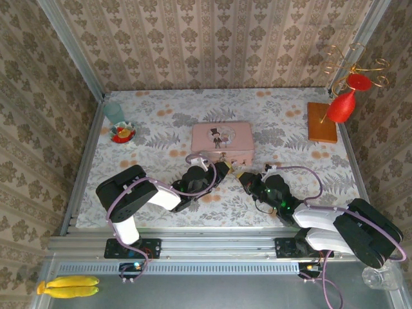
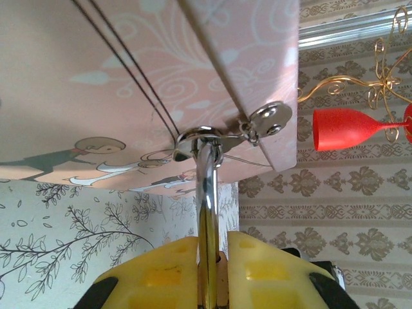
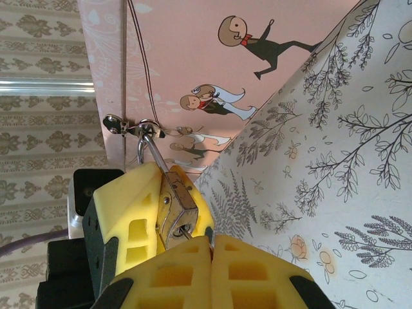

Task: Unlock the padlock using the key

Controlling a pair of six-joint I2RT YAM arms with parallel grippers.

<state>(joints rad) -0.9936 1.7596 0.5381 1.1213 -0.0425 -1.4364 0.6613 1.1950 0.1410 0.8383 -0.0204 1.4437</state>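
Padlock (image 3: 175, 207), pinched in your left pincer (image 2: 211, 251), was not yet open; your right pincer (image 3: 211, 248), pressed together, met its underside.

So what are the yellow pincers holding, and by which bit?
The left pincer grips the padlock by its body, below the shackle. The right pincer is shut at the padlock's keyhole end, seemingly on the key, which is mostly hidden.
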